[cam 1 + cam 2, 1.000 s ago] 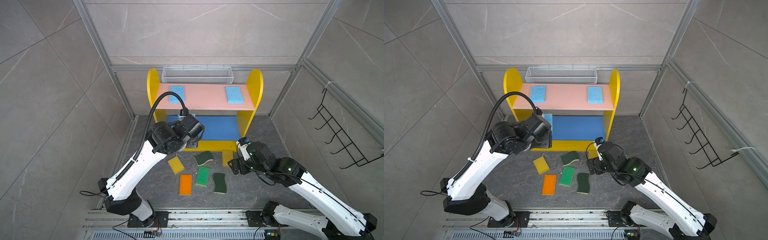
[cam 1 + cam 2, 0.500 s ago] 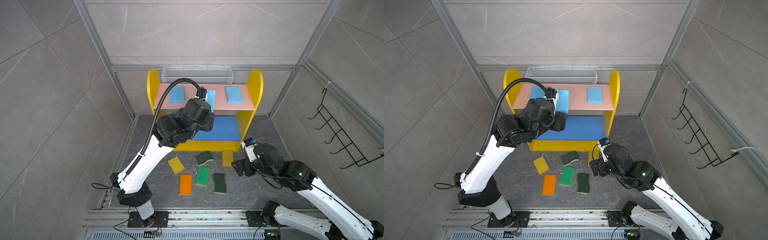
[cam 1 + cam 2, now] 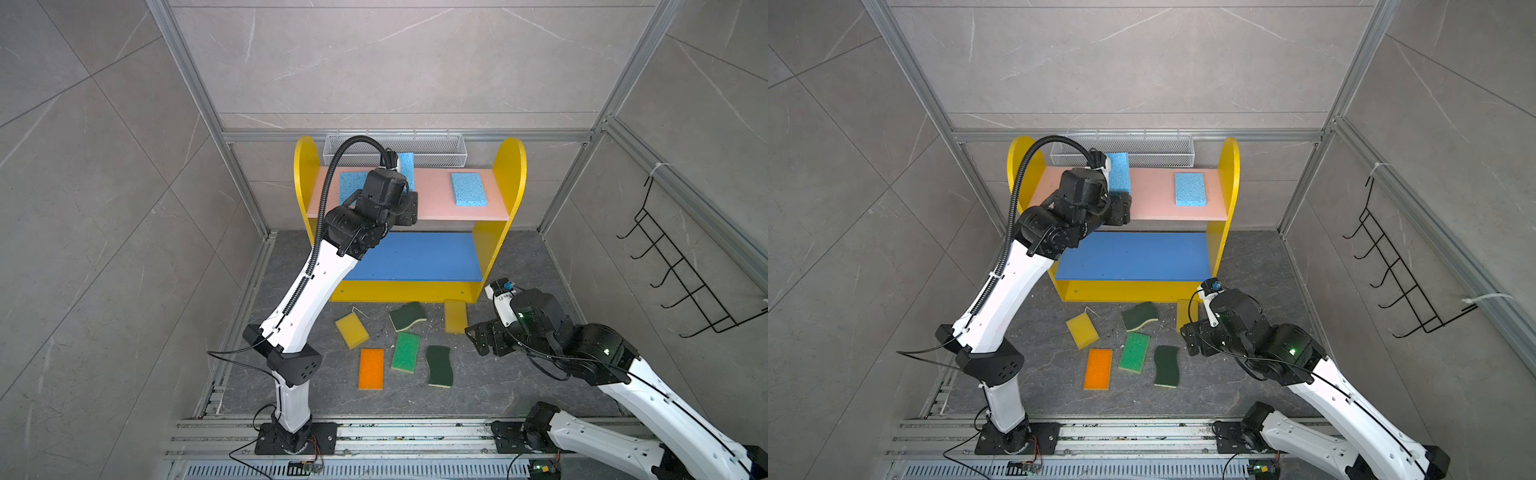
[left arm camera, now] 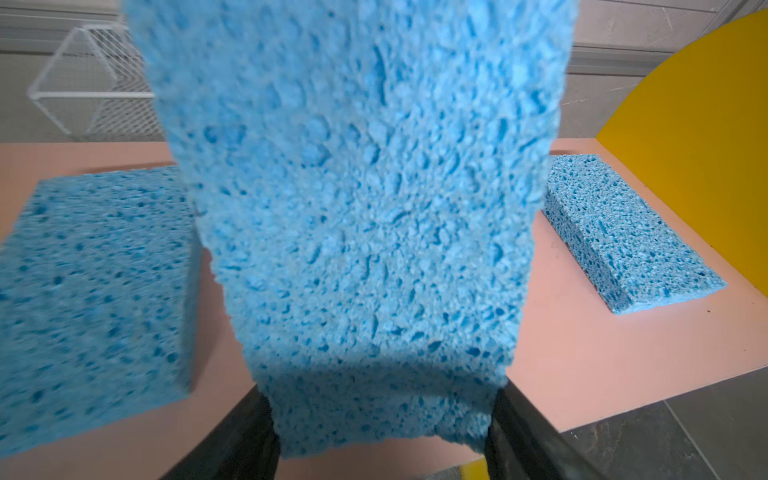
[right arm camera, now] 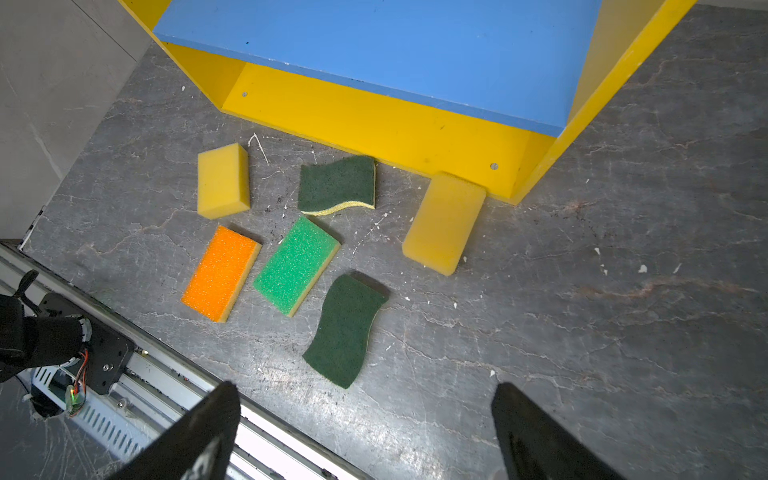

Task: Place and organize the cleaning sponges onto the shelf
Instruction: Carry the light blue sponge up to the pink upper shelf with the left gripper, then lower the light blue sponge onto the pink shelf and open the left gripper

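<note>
- Left gripper (image 4: 384, 432): clamped on the lower end of a light blue sponge (image 4: 357, 187). The foam is pinched narrow between the fingers and stands up out of the grip.
- Position of load: in both top views it hangs over the pink upper board (image 3: 432, 203) of the shelf (image 3: 514, 174). Whether its far end touches the board cannot be told.
- Already on that board: a left blue sponge (image 4: 95, 291) and a right blue sponge (image 4: 623, 241), both flat and well apart. The held one is between them, nearer the left.
- Behind the board: a white wire basket (image 3: 395, 145), close to the raised end of the load.
- Right gripper (image 5: 365, 390): jaws spread wide with nothing between them, above the floor in front of the shelf.
- Floor stock:
  - yellow sponge (image 5: 223, 180)
  - second yellow sponge (image 5: 442, 224), touching the shelf's base
  - orange sponge (image 5: 220, 272)
  - bright green sponge (image 5: 296, 264)
  - dark green sponge (image 5: 337, 183)
  - second dark green sponge (image 5: 345, 328)
- The blue middle board (image 5: 374, 50) carries none.
- Step in hand, as judged: setting down the third blue sponge on the top tier; six are not yet shelved.
- Next move calls for tipping the load flat into the gap, square with its neighbours and clear of the basket, then releasing.
</note>
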